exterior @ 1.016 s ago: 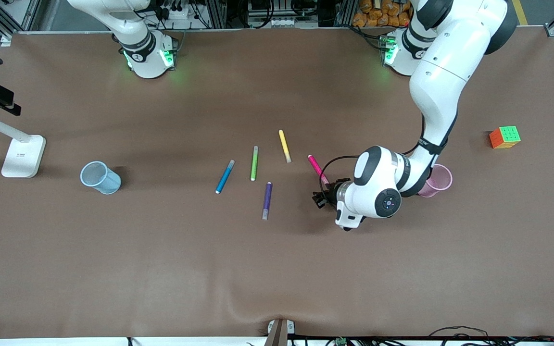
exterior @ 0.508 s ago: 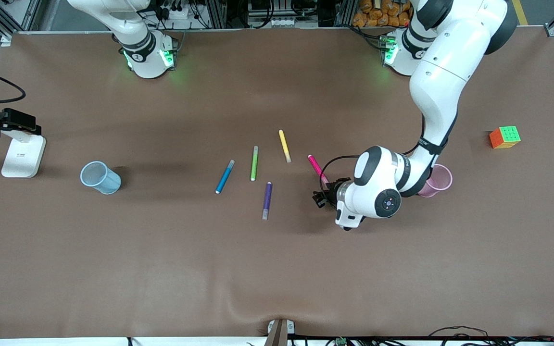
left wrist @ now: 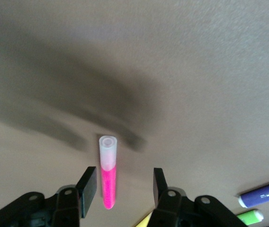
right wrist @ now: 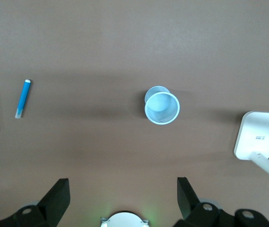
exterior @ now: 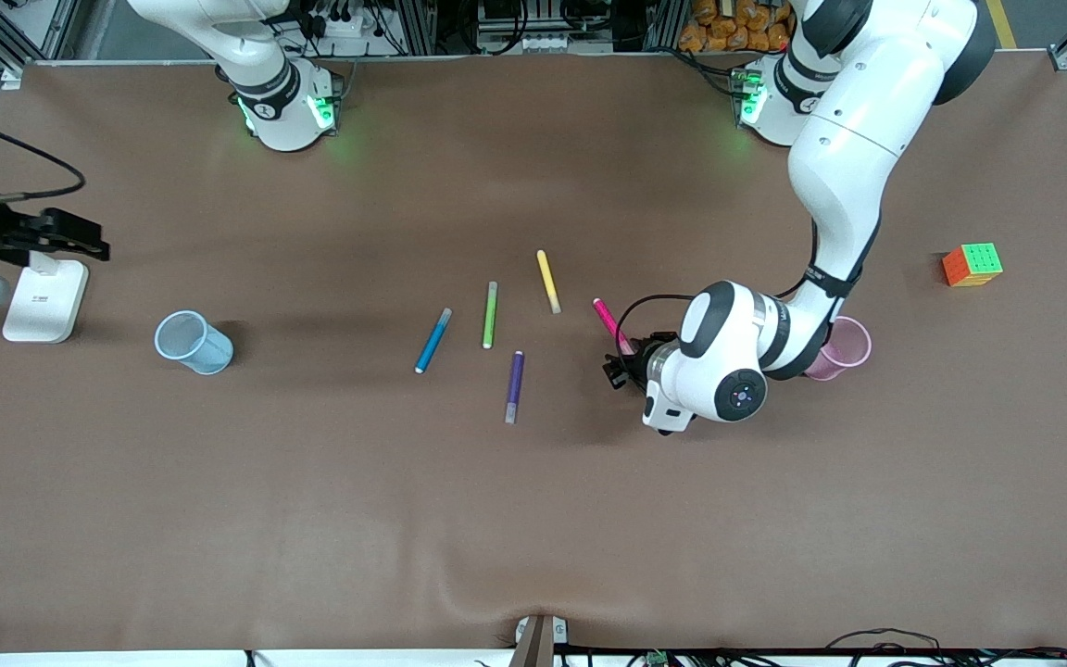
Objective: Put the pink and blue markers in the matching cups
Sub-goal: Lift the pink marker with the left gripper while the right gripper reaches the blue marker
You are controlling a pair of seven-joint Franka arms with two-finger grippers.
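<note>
cups (exterior: 193, 342) (exterior: 841, 347) both upright, pink marker (exterior: 611, 325) on table (exterior: 533, 509)

pink marker (exterior: 606, 319): magenta, pale cap;
blue marker (exterior: 433, 341): bright blue;
cups: pale pink (exterior: 844, 345); pale blue (exterior: 191, 342);
cube (exterior: 972, 265): green, orange squares

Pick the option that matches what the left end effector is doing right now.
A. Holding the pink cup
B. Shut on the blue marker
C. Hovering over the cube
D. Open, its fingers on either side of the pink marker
D: in the left wrist view the left end effector is open, and the pink marker lies on the table between its fingers, not yet clamped.
</note>
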